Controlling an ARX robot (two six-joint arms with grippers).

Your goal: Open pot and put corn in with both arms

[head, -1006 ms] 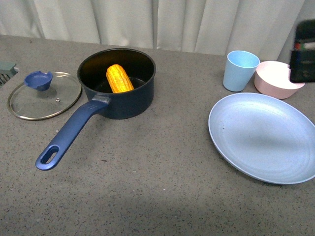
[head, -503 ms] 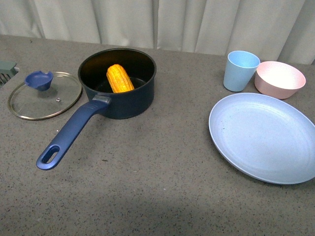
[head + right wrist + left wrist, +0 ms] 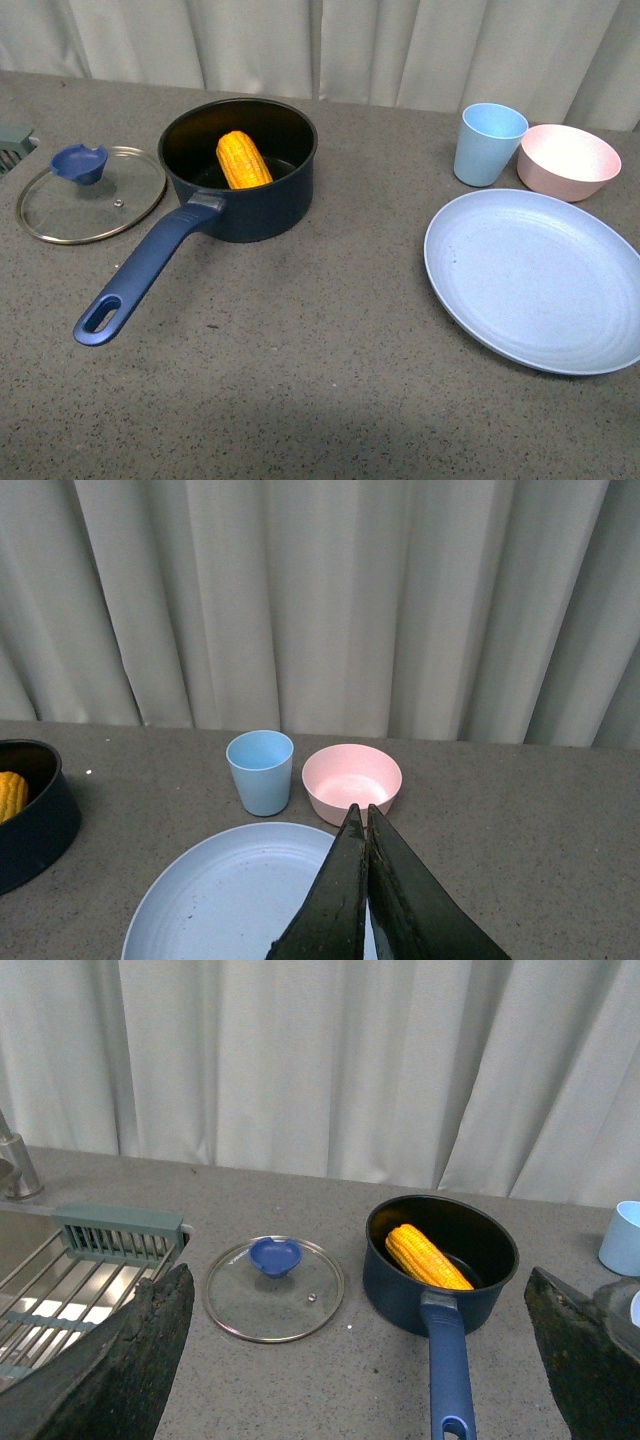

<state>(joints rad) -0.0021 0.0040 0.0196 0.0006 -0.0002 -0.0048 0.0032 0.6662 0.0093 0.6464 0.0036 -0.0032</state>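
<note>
The navy pot [image 3: 252, 205] stands open at the left of the table, its long handle [image 3: 140, 275] pointing toward the front. The yellow corn [image 3: 243, 160] lies inside it, leaning on the wall. The glass lid [image 3: 90, 195] with a blue knob lies flat beside the pot on its left. Neither arm shows in the front view. In the left wrist view the pot [image 3: 400, 1290], corn [image 3: 427, 1257] and lid [image 3: 274, 1290] lie far ahead between the open fingers [image 3: 130, 1360]. My right gripper [image 3: 362, 815] is shut and empty, raised on the near side of the blue plate [image 3: 230, 890].
A light blue plate [image 3: 535, 280] lies at the right, with a light blue cup [image 3: 487, 143] and a pink bowl [image 3: 568, 162] behind it. A sink with a grey rack [image 3: 120, 1235] lies left of the lid. White curtains hang behind the table.
A black part of the right arm at the far right edge a second ago has left the front view. Pot, corn and lid have not moved.
</note>
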